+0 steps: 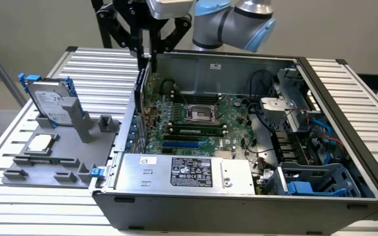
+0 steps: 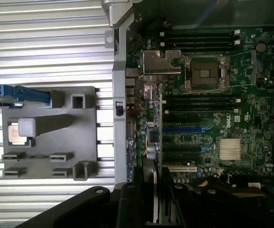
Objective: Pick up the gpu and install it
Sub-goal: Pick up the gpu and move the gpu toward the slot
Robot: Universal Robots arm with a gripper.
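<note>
My gripper [image 1: 151,49] hangs over the far left corner of the open computer case [image 1: 241,209] in the exterior view, its black fingers [image 1: 136,37] shut on the top edge of the gpu [image 1: 140,86]. The thin dark card hangs upright and edge-on, just inside the case's left wall, above the motherboard [image 1: 196,123]. In the wrist view the gpu [image 2: 156,190] runs as a narrow strip from between my fingers [image 2: 127,209] toward the expansion slots [image 2: 184,129], with my gripper [image 2: 158,213] closed around it. Whether the card's lower edge touches a slot is hidden.
Left of the case a grey fixture [image 1: 77,162] holds a silver hard drive with blue rails [image 1: 51,101] and a small square CPU chip [image 1: 39,143]. Inside the case are the CPU socket [image 1: 198,113], the power supply [image 1: 182,172], cables and a blue drive cage [image 1: 314,182].
</note>
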